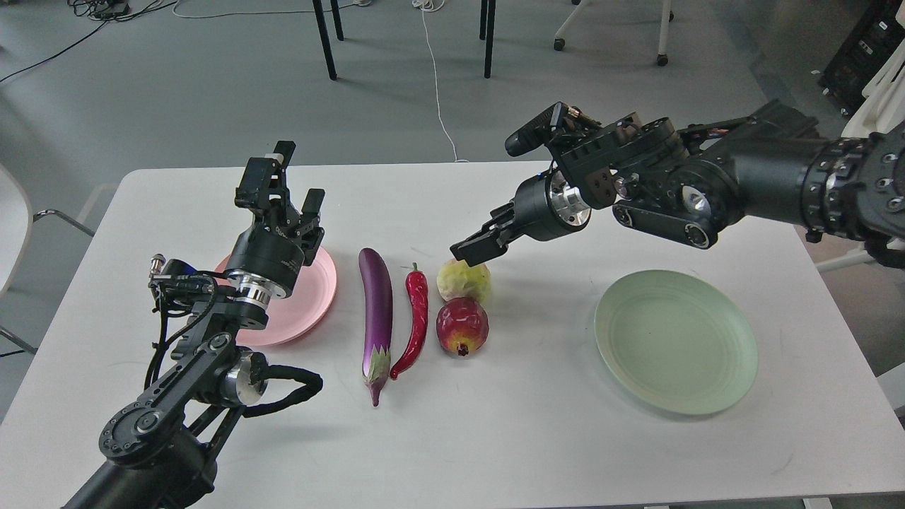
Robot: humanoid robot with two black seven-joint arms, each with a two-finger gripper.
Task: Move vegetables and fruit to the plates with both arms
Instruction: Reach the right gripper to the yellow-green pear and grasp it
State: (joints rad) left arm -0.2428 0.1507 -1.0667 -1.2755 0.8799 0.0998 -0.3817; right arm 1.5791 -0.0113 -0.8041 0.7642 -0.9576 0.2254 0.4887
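Note:
The purple eggplant point(375, 304), the red chili pepper point(417, 318), the pale yellow-green fruit point(464, 282) and the red pomegranate point(462, 326) lie together mid-table. The pink plate point(313, 297) is to their left and the pale green plate point(675, 341) to their right; both are empty. My left gripper point(294, 185) is open and empty, raised above the pink plate's far edge. My right gripper point(472, 249) reaches in from the right and hangs just over the top of the yellow-green fruit. Its fingers look dark and merged.
The white table point(495, 438) ends just beyond my arms at the back. Black table legs point(324, 42), a white floor cable point(438, 92) and a white chair point(873, 92) stand on the grey floor behind.

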